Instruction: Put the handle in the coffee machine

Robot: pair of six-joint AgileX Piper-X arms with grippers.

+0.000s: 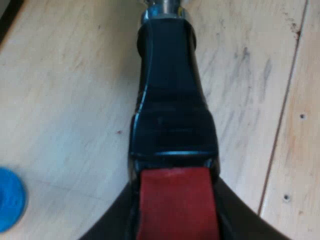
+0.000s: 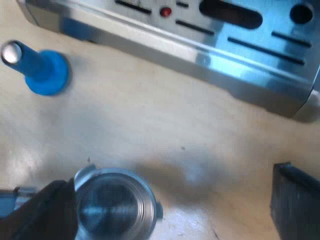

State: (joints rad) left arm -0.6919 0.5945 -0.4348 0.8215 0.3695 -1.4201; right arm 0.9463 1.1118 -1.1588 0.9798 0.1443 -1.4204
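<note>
so our left gripper [image 1: 174, 189] is clamped on the handle [image 1: 170, 100] right at its red end [image 1: 175, 215], one dark finger on each side of the red and pressed against it. from there the black handle runs straight away from the jaws to a bit of shiny metal neck, over the pale wooden table [image 1: 65, 75]. a blue tamper [image 1: 10, 197] stands on the boards near the red end, not touching it or the gripper.

from our right arm we see the metal holder [image 2: 112, 207] from above. its round cup opens toward us, low by the table and well apart from the coffee machine [image 2: 210, 40], so it isn't locked into the front. we can't tell whether the cup rests on the wood or hangs just over it. the tamper stands upright near the machine's corner, apart from the cup.

our right gripper [image 2: 172, 175] is spread wide with nothing in it. one black finger [image 2: 295, 200] sits well off from the cup. the dark shape overlapping the cup's other side looks like the second finger, though we can't be sure it isn't the handle. so the cup sits between those jaws, close to one side.
</note>
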